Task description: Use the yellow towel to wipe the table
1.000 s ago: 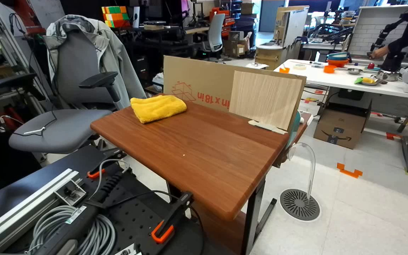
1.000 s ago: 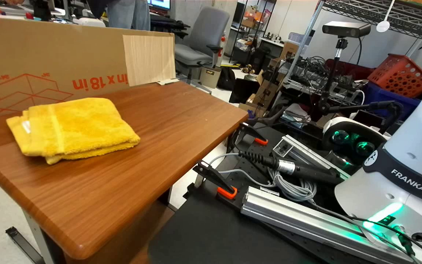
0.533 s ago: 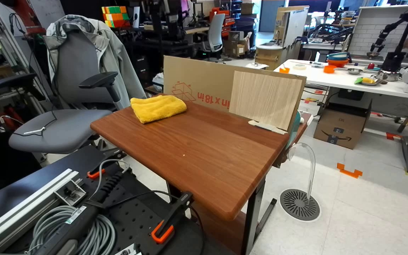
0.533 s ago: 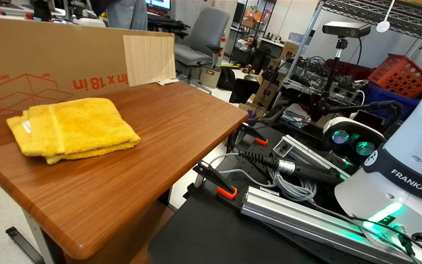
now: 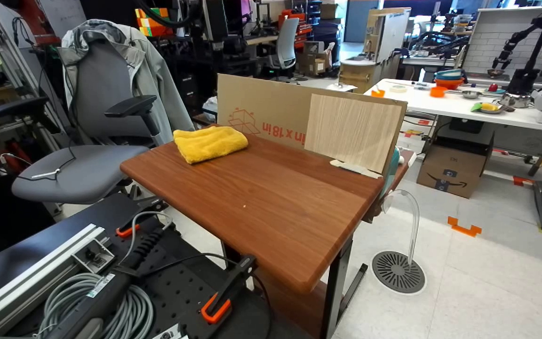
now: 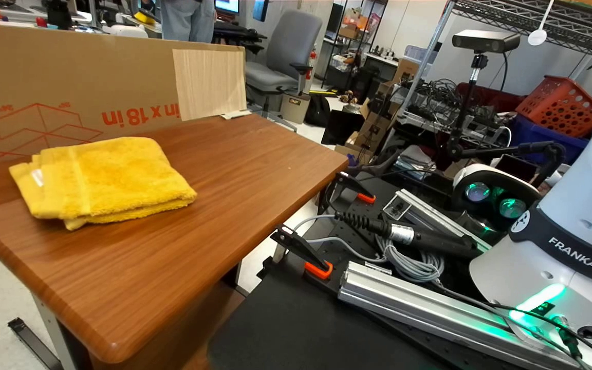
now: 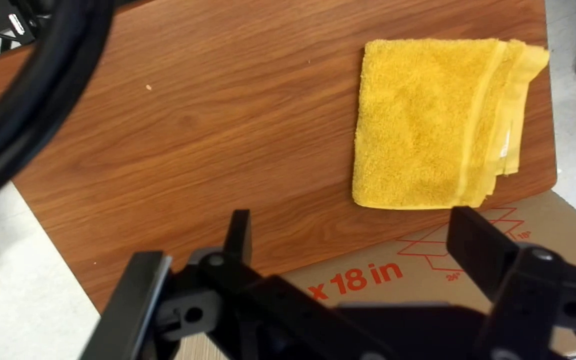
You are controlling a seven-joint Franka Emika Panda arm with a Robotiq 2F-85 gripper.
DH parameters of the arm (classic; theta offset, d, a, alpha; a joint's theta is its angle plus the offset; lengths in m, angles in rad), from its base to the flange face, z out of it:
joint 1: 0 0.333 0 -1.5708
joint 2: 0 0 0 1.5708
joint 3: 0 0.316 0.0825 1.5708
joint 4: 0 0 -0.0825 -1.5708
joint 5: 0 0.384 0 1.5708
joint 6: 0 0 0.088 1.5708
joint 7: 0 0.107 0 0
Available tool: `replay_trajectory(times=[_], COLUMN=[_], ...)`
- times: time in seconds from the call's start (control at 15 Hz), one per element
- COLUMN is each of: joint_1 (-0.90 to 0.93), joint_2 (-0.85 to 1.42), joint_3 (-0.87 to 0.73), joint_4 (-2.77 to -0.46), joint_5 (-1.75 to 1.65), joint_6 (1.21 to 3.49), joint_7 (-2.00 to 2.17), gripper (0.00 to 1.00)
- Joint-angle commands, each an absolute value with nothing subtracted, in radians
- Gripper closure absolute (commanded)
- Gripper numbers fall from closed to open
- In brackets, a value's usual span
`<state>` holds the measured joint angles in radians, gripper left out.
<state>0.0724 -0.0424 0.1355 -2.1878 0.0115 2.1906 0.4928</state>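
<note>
The yellow towel lies folded on the brown wooden table near one end. It shows in both exterior views (image 5: 210,143) (image 6: 116,177) and in the wrist view (image 7: 418,125). The table (image 5: 261,197) shows bare wood over the rest of its top (image 6: 234,190) (image 7: 208,135). My gripper (image 7: 352,214) is open and empty in the wrist view, its black fingers wide apart. It is above the table, apart from the towel, with the right fingertip overlapping the towel's lower edge in the picture. In an exterior view only dark arm or gripper parts show at the top edge.
A cardboard panel (image 5: 271,103) with red print stands along the table's far edge, with a wood-grain sheet (image 5: 353,132) on it. Black and orange clamps (image 5: 217,306) and a coiled cable (image 6: 409,267) lie beside the table near the robot base (image 6: 548,257). A black cable loop (image 7: 43,85) crosses the wrist view.
Dark arm parts and a black cable have come into view at the top edge of an exterior view. The towel and table have not moved.
</note>
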Motion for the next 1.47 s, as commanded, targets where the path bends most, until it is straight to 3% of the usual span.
replay_trajectory(times=[0.0, 0.6, 1.4], joint_1=[0.078, 0.168, 0.286], joint_2=[-0.027, 0.284, 0.642], joint_3=[0.124, 0.161, 0.087], joint_4=[-2.187, -2.014, -1.748], joint_5=[0.032, 0.216, 0.235], joint_6=[2.184, 2.268, 2.486], joint_7=[0.491, 0.566, 0.864], gripper=[0.00, 0.00, 0.00])
